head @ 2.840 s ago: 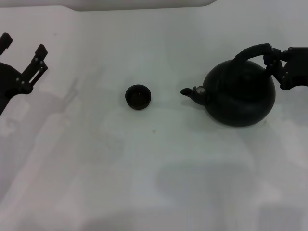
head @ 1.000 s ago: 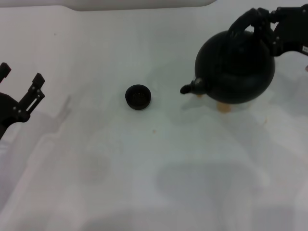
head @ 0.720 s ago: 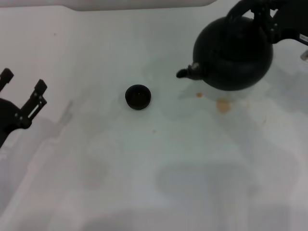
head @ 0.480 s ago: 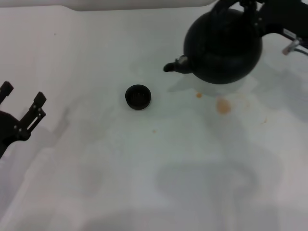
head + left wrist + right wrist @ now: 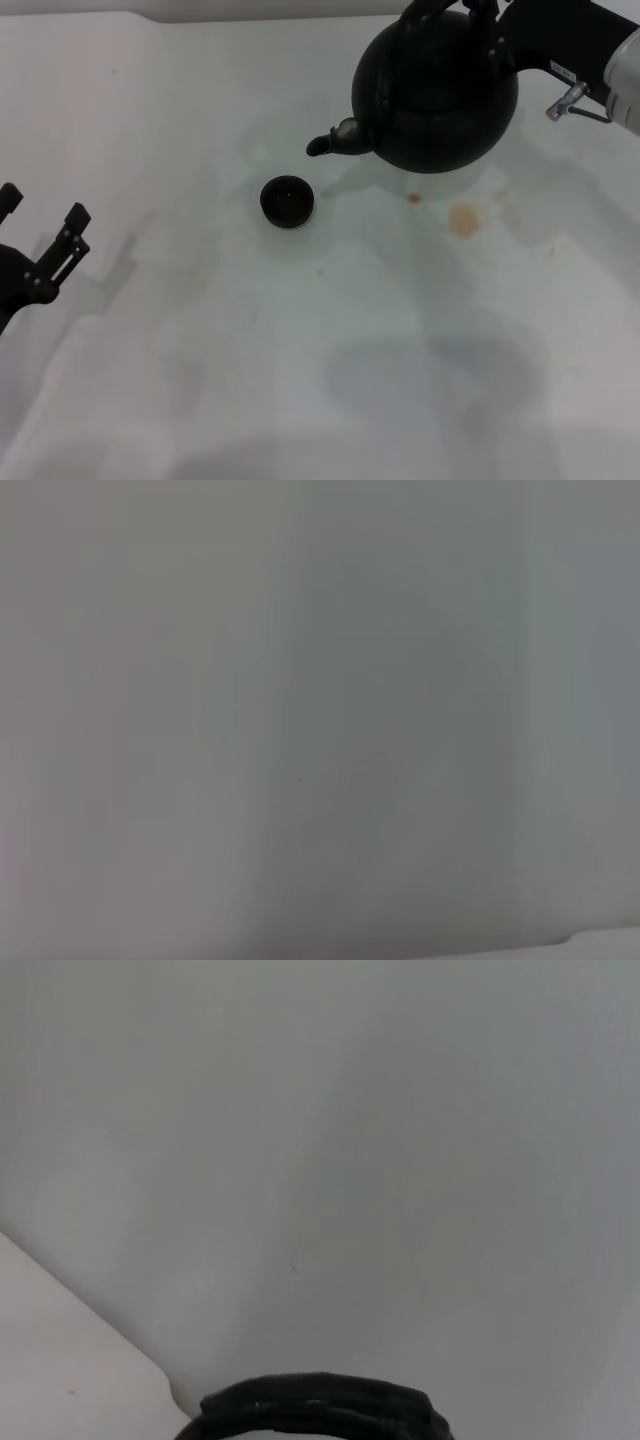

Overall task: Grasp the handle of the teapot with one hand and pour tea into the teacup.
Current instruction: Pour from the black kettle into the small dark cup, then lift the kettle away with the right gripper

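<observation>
The black teapot [image 5: 438,88] hangs in the air at the back right of the white table, its spout [image 5: 330,142] pointing left toward the teacup. My right gripper [image 5: 484,14] is shut on the handle [image 5: 430,10] at the pot's top; the handle also shows as a black arc in the right wrist view [image 5: 320,1407]. The small dark teacup [image 5: 287,201] stands on the table, in front of and to the left of the spout tip. My left gripper [image 5: 38,222] is open and empty at the far left edge.
Brownish spill stains [image 5: 463,221] mark the white table [image 5: 330,330] in front of the teapot. A pale raised edge [image 5: 280,8] runs along the back. The left wrist view shows only blank surface.
My right gripper lifted the teapot off the table and carried it left and farther back, bringing the spout nearer the teacup. Stains show where it stood. My left gripper drifted a little lower.
</observation>
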Robot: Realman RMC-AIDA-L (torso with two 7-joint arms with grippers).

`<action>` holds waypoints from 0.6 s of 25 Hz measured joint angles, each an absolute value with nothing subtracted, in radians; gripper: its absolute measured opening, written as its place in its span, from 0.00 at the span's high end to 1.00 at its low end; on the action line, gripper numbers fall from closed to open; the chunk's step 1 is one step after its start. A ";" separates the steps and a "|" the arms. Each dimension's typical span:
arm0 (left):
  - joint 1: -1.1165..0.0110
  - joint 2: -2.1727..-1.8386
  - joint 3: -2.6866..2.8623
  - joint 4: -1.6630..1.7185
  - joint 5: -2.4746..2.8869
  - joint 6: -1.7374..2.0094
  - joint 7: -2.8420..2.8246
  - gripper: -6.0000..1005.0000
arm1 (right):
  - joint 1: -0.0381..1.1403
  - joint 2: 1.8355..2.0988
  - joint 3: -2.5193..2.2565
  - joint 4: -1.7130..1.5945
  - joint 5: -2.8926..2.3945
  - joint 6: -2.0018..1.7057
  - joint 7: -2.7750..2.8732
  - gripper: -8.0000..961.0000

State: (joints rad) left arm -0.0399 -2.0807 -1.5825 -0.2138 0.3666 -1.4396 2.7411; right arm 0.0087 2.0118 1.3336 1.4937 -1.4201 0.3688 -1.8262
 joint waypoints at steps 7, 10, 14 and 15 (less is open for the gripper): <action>-0.049 -2.082 -1.582 -0.212 0.365 -1.430 2.741 0.19 | 0.002 2.009 1.229 1.536 -1.494 0.223 -1.817 0.87; -0.053 -2.082 -1.583 -0.212 0.363 -1.430 2.740 0.19 | 0.006 2.006 1.212 1.538 -1.498 0.193 -1.816 0.87; -0.059 -2.082 -1.585 -0.212 0.363 -1.430 2.740 0.19 | 0.007 2.006 1.208 1.534 -1.500 0.173 -1.820 0.87; -0.061 -2.082 -1.584 -0.212 0.362 -1.430 2.740 0.19 | 0.007 2.006 1.206 1.534 -1.503 0.165 -1.822 0.87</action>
State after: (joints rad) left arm -0.0615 -2.0817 -1.5839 -0.2120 0.3625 -1.4296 2.7396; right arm 0.0073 2.0063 1.2061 1.5336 -1.5025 0.1647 -1.8219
